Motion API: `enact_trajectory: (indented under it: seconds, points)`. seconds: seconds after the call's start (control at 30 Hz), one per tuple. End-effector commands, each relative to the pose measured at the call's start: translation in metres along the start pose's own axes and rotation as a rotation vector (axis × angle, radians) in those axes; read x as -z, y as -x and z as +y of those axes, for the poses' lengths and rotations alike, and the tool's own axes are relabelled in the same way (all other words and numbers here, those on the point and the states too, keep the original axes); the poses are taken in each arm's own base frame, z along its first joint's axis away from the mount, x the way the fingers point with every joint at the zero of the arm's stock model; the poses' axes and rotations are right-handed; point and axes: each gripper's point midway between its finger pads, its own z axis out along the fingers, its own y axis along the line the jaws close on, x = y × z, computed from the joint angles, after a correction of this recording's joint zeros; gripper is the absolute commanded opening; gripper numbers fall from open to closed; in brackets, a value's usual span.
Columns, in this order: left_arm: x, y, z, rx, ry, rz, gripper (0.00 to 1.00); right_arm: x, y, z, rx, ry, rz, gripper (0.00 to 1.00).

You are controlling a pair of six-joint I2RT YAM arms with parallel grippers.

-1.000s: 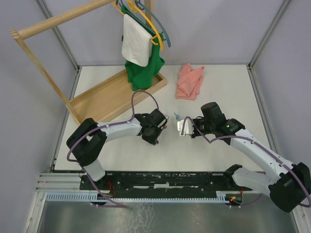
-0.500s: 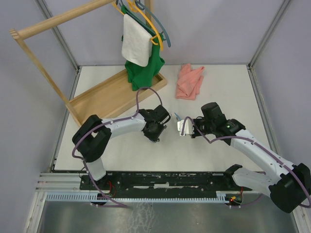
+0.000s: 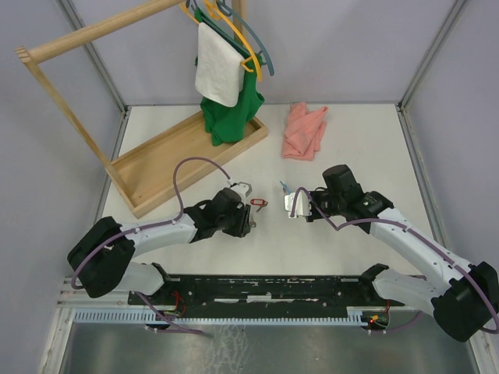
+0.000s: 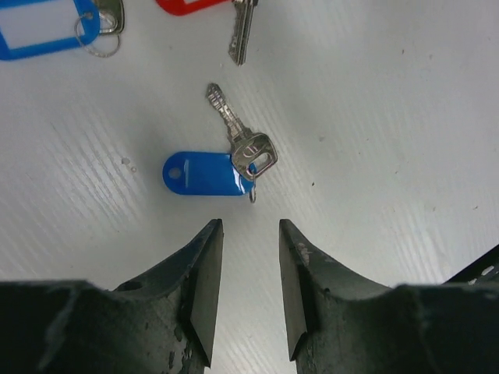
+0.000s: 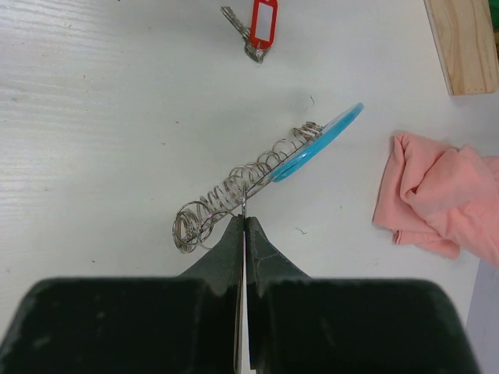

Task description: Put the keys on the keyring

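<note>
1. Left arm [image 3: 156, 230], white shell with black joints: elbow folded out low at the left, forearm running rightward toward centre, purple cable looped above it.
2. Left gripper [image 4: 243, 265]: dark fingers [image 4: 204, 288] parted with a clear gap, nothing between them, tips angled downward.
3. Right arm [image 3: 413, 241], same build: reaches from the right base diagonally up-left to centre.
4. Right gripper [image 5: 243, 230]: fingers pressed flat together, pinching one wire loop of the silvery coiled keyring with a blue curved section [image 5: 265, 167].
</note>
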Motion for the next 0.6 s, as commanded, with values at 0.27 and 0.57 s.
enact_trajectory:
  seconds: [0.27, 0.57]
  points:
    - [-0.009, 0.018, 0.001, 0.118, -0.041, -0.307, 0.38, 0.003, 0.010, -0.008, 0.011, -0.039, -0.035, 0.01]
    - [-0.011, 0.011, 0.001, 0.097, 0.031, -0.355, 0.30, 0.003, 0.009, -0.008, 0.008, -0.038, -0.034, 0.01]
